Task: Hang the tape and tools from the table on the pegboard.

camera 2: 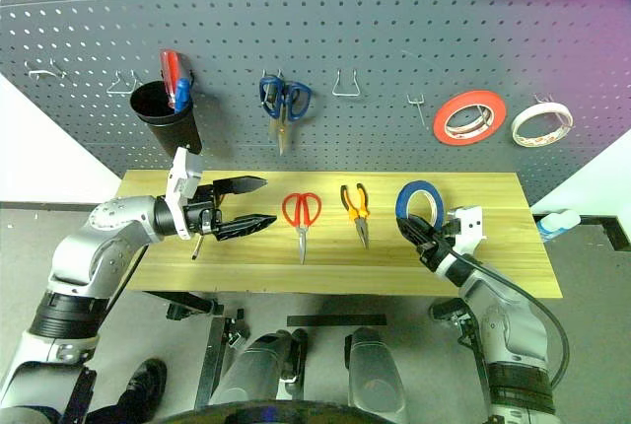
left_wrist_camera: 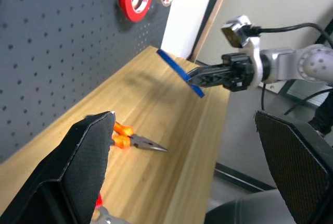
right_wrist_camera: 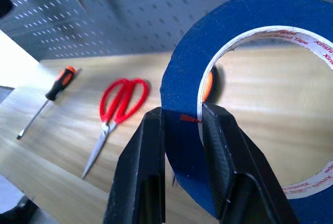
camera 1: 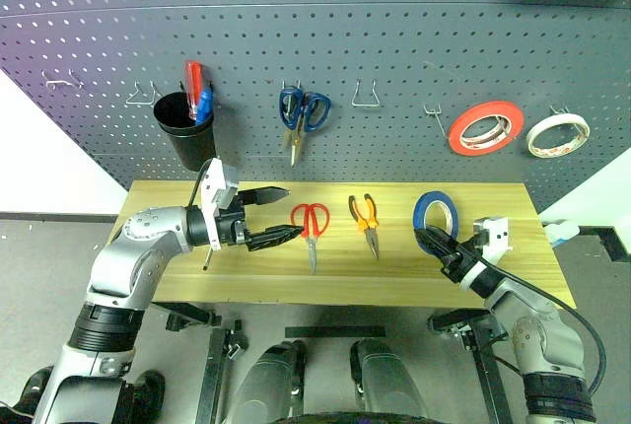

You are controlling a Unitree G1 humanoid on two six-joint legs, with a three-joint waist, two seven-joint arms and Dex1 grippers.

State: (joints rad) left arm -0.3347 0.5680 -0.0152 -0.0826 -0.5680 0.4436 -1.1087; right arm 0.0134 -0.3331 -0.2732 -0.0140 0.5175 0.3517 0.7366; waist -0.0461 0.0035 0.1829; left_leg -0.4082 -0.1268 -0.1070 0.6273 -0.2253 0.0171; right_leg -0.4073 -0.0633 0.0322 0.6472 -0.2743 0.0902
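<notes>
tape rolls [camera 1: 435, 211] 3 | scissors [camera 1: 312, 224] 2 | pliers [camera 1: 366, 217] 1 | screwdrivers [right_wrist_camera: 47, 99] 3 | cup [camera 1: 184, 131] 1

light wood-grain table [camera 1: 513, 271], matt perforated pegboard [camera 1: 394, 39] with metal wire hooks [camera 1: 367, 97], glossy blue tape [right_wrist_camera: 250, 21].

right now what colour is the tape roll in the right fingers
Blue, with a white inner core; the tape shows best in the right wrist view.
</notes>
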